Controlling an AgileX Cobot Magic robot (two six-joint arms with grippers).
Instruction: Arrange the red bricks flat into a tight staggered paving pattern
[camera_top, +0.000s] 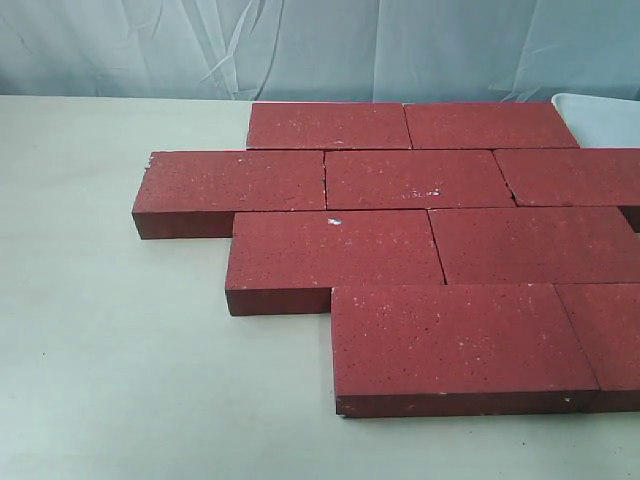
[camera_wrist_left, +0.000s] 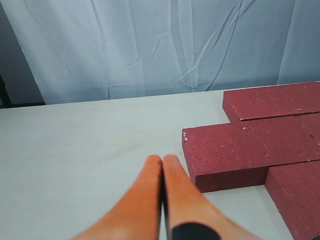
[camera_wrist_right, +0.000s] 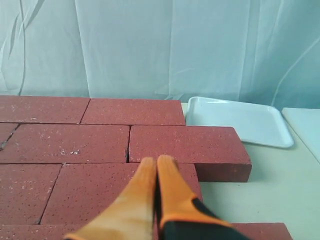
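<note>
**Left claw (camera_wrist_left: 162, 161) and right claw (camera_wrist_right: 156, 162) both pinched shut, red bricks (camera_top: 420, 180) laid flat in stepped rows**

Exterior view: the red bricks lie flat on the pale worktop (camera_top: 110, 360) in four rows. Long sides meet, with only thin seams between neighbours. The joints of each row sit off the joints of the row behind it, so the left ends step in and out. The second row from the back reaches furthest left, and the front row starts furthest right. The bricks at the right run out of the picture. A corner of a white tray (camera_top: 600, 110) shows at the back right, near the back row.

Left wrist view: the left claw's two orange fingers (camera_wrist_left: 145, 200) are pressed together tip to tip and hold nothing. They are over bare worktop, high up and well away from the bricks. The tips do not touch the worktop. A pale blue curtain (camera_wrist_left: 150, 45) hangs behind.

Right wrist view: the right claw's fingers are likewise closed and empty, above the top faces of the bricks. The tray lies on the worktop past the bricks' ends, near them but apart.
</note>
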